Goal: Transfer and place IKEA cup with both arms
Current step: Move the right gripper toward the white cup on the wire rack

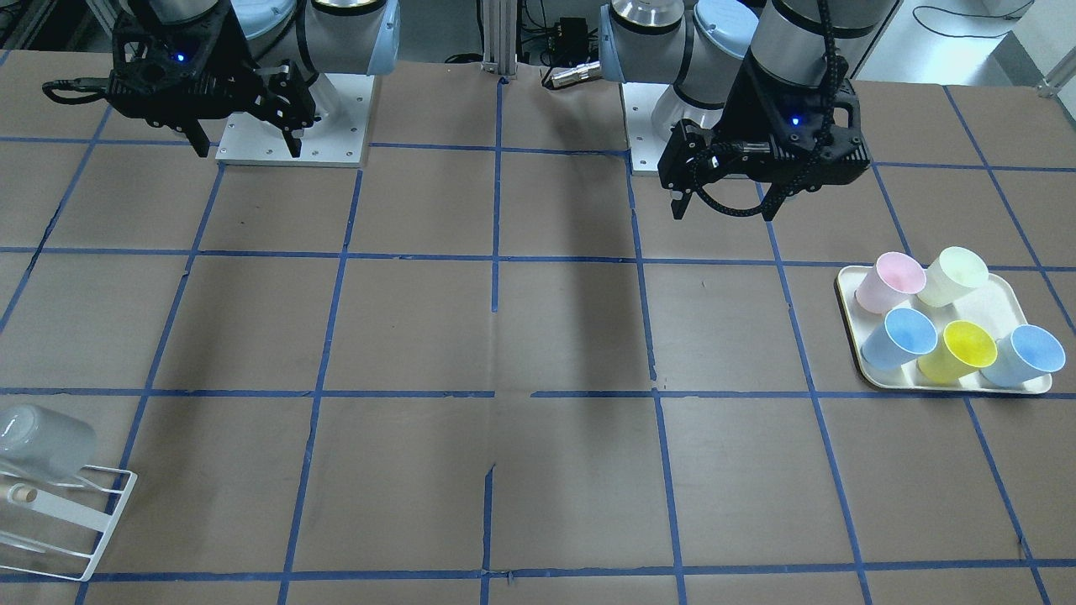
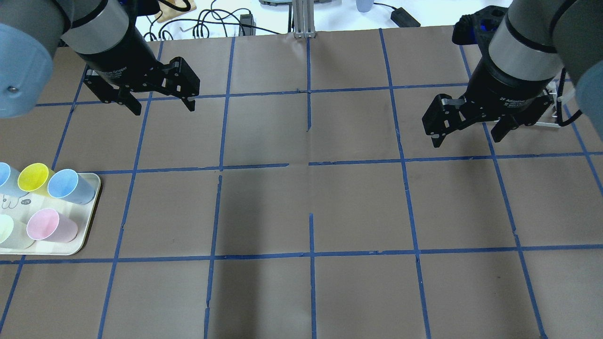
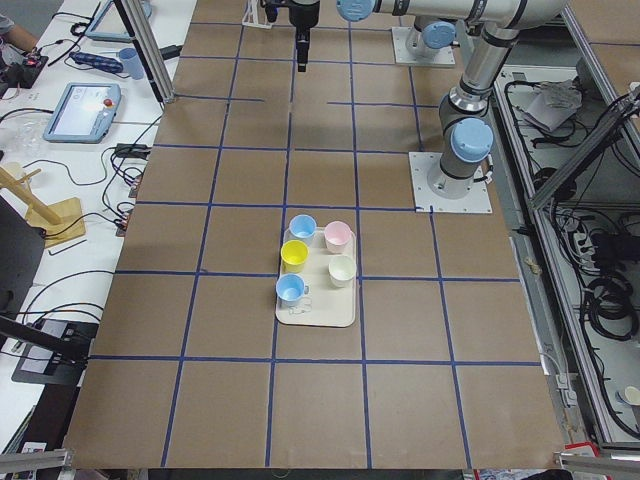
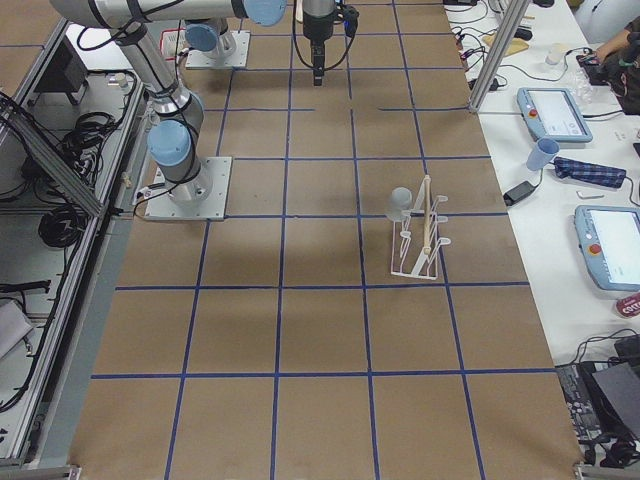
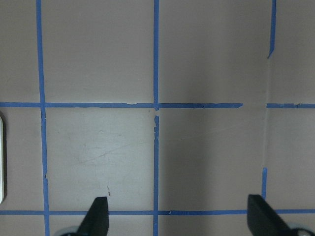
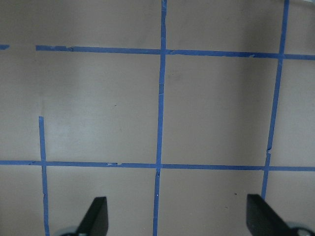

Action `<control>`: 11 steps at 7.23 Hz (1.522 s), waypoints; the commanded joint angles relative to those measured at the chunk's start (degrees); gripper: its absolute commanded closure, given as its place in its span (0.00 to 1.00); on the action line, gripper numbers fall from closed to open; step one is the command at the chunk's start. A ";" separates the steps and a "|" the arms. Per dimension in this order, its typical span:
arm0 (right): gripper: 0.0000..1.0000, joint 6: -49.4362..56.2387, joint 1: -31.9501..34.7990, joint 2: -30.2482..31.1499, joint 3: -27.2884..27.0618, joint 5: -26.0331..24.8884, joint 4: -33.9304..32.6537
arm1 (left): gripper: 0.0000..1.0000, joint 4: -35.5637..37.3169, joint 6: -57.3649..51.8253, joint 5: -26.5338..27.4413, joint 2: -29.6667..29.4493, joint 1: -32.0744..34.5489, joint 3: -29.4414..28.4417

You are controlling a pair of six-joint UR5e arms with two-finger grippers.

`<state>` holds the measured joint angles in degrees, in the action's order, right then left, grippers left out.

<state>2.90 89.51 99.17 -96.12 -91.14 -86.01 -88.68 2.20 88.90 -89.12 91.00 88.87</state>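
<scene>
IKEA cup point(image 1: 46, 441) tipped on the rack point(image 1: 110, 525) — left gripper point(image 2: 164, 109) and right gripper point(image 2: 467, 141) hang pointing down, both spread apart.

Silver-grey arms point(image 2: 520, 40) with light-blue joint caps point(image 2: 19, 70) end in black jaws lit by small blue lights point(image 1: 178, 58).

A brown worktop point(image 2: 358, 202) gridded with blue tape point(image 2: 358, 254) spreads under the left end effector point(image 2: 164, 109) and right end effector point(image 2: 466, 141). Beyond them stand an aluminium post point(image 2: 304, 19) and a white bench point(image 2: 339, 16) strewn with black cables point(image 2: 212, 21). Soft shadow bands darken the worktop's middle.
</scene>
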 commanded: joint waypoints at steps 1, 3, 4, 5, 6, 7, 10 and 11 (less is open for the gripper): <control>0.00 0.00 0.05 0.49 -0.12 0.00 0.05 | 0.00 0.00 0.00 -0.13 0.00 -0.04 -0.01; 0.00 0.17 -0.03 0.41 -0.30 0.09 -0.03 | 0.00 0.00 0.00 0.22 0.00 -0.13 -0.01; 0.00 0.17 -0.12 0.41 -0.30 0.00 -0.03 | 0.00 0.00 0.00 -0.04 0.00 -0.04 -0.01; 0.00 0.78 -0.21 0.41 -0.21 0.52 -0.12 | 0.00 0.00 0.00 -0.13 0.00 -0.04 -0.01; 0.00 0.79 -0.73 0.32 -0.30 0.70 -0.12 | 0.00 0.00 0.00 -0.13 0.00 -0.12 -0.01; 0.00 0.70 -1.87 -0.03 -0.64 0.62 -0.30 | 0.00 0.09 0.09 -0.21 0.00 0.05 -0.10; 0.00 5.75 -7.93 -0.12 -0.04 0.79 -1.69 | 0.00 0.09 0.00 -0.21 0.00 0.05 -0.01; 0.00 7.97 -9.60 -1.08 -0.21 0.79 -6.05 | 0.00 0.09 0.00 -0.13 0.00 0.05 -0.01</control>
<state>7.79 82.05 98.89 -96.33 -90.39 -88.33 -88.59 2.20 88.70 -89.12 91.05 88.85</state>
